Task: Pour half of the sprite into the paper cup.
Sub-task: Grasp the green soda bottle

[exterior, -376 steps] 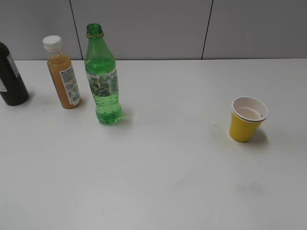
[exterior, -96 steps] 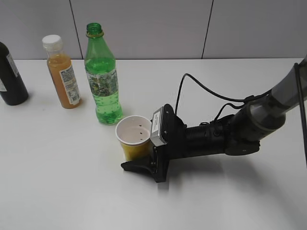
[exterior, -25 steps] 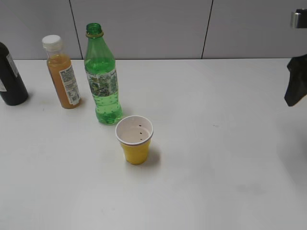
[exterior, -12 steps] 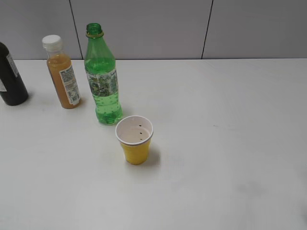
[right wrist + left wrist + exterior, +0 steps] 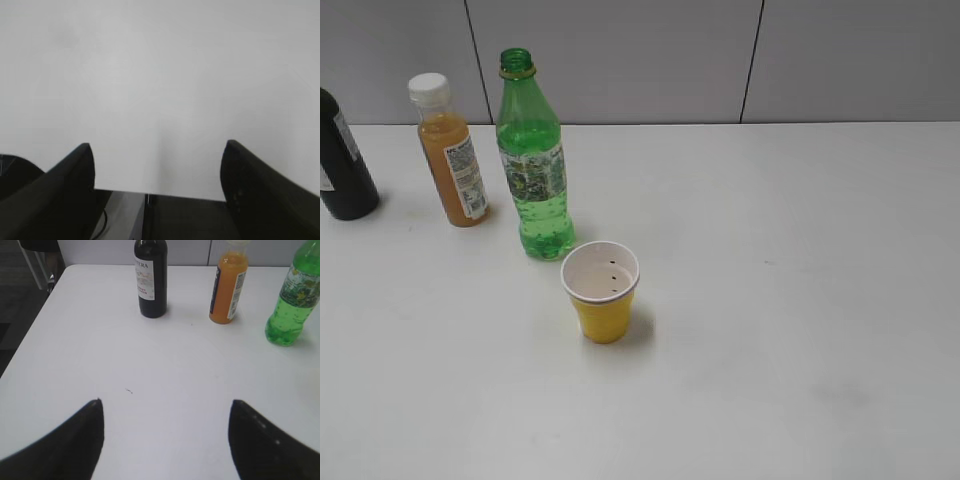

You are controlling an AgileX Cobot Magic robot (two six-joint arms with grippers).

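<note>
Far left on the counter point(image 5: 770, 380): dark bottle point(image 5: 342, 160), partly cut by the frame edge. Next right, juice bottle point(image 5: 450, 152), white cap on. Then the sprite point(image 5: 534, 160), upright, uncapped, long axis vertical, green liquid filling the lower part. Just in front and right of it, the cup point(image 5: 602, 292), upright, mouth up, near the sprite's base but apart from it. Nothing poured yet, by the look of the dry white inside.

No arm visible in the exterior view.

Left wrist view: left end effector point(image 5: 165, 432) wide open, nothing between the jaws, hovering over bare counter. Dark bottle ahead, juice bottle ahead and right, sprite point(image 5: 292, 302) farthest right near the frame edge. So sprite lies forward and well to the right of this end effector. Cup not in this view.

Right wrist view: right end effector point(image 5: 157, 182) spread open, empty, at the counter's near edge; only blank counter ahead, no task thing seen.

Judgement: left arm is the nearer to the sprite. Coming grasp likely side-on across the upright body, jaws either side of the label band.
</note>
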